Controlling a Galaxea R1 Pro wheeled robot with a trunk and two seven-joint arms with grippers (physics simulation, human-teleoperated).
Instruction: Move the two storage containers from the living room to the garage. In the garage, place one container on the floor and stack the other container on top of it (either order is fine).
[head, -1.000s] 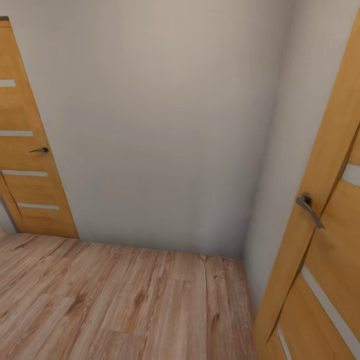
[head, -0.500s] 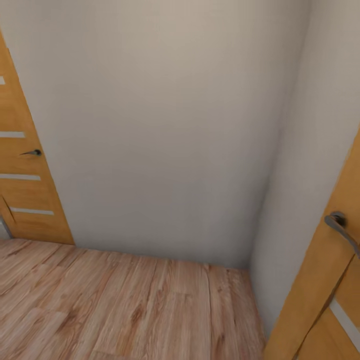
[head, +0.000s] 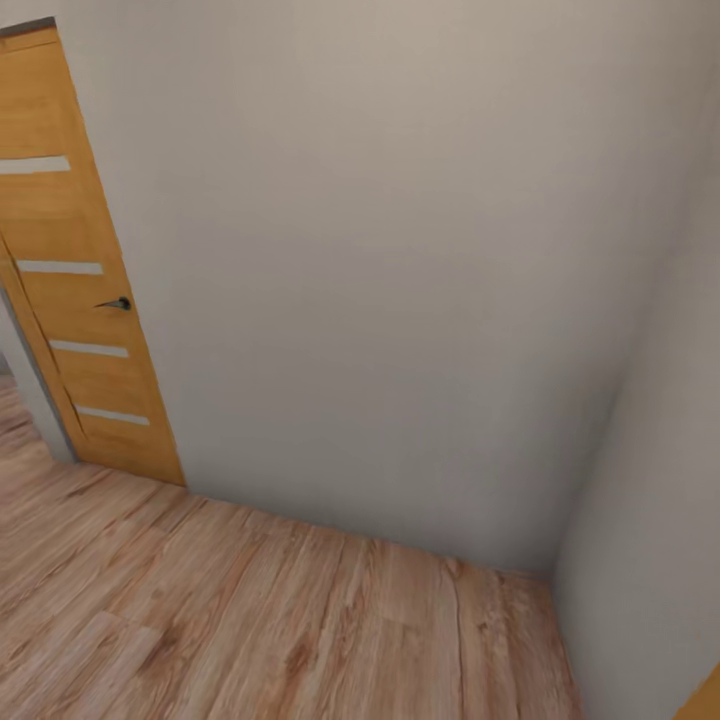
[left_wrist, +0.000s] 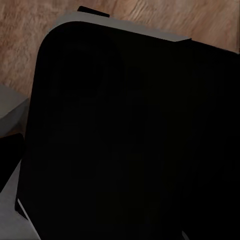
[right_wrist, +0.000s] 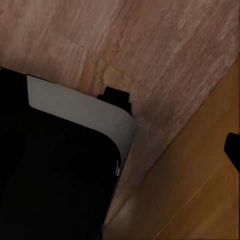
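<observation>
The two storage containers are out of view. I am in a small hallway with a light wood plank floor (head: 250, 620) and a plain pale wall (head: 380, 280) straight ahead. The left wrist view looks onto a large black rounded body (left_wrist: 130, 140) with a strip of wood floor (left_wrist: 50, 30) behind it. In the right wrist view a black and grey rounded body (right_wrist: 55, 165) sits over the wood floor (right_wrist: 150, 45), next to an orange door (right_wrist: 200, 190).
An orange wooden door (head: 80, 300) with pale stripes and a dark handle (head: 118, 304) stands at the left. A second pale wall (head: 660, 520) closes the right side and meets the front wall in a corner. A sliver of another orange door (head: 706, 706) shows at the bottom right.
The whole head view has swung left, so the camera moved. The right-hand door with its handle has slid out of the picture, and the left door shows more fully.
</observation>
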